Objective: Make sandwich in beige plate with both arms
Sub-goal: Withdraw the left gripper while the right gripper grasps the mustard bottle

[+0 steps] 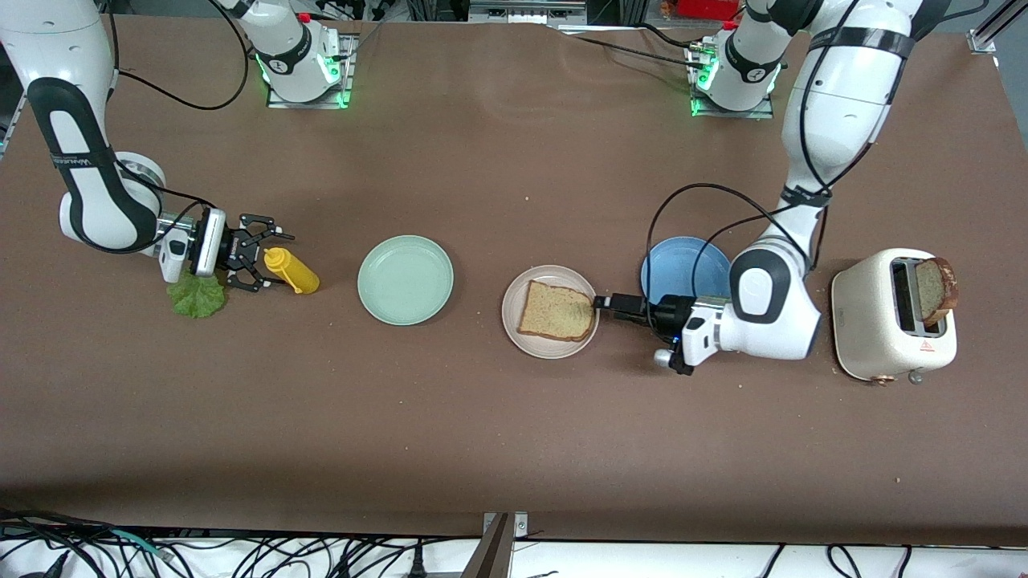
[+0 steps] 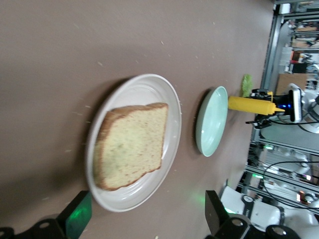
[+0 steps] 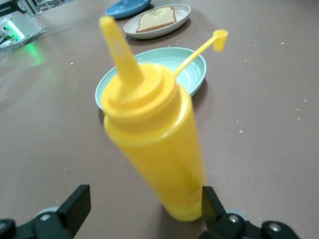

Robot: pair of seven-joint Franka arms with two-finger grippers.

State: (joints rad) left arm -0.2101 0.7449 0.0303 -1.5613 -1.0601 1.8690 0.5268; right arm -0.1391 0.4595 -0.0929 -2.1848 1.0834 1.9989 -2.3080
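toast slice (image 1: pixel 557 311) flat on beige plate (image 1: pixel 514 329), square, no long axis, a corner toward left gripper (image 1: pixel 604 303) | left gripper spread, beside plate rim, empty | right gripper (image 1: pixel 269 255) spread around yellow bottle (image 1: pixel 291 270), not pinching | front view alone shows toaster (image 1: pixel 887 317), second slice (image 1: pixel 936 291)

Brown table (image 1: pixel 514 417). Beige plate (image 1: pixel 514 331) at frame centre holds tan, brown-crusted toast (image 1: pixel 556 311). Mint-green plate (image 1: pixel 405 280) centre left; blue plate (image 1: pixel 683 265) centre right. Yellow bottle (image 1: pixel 292 270) and green lettuce (image 1: pixel 197 295) at left. Cream toaster (image 1: pixel 879 321) at right.
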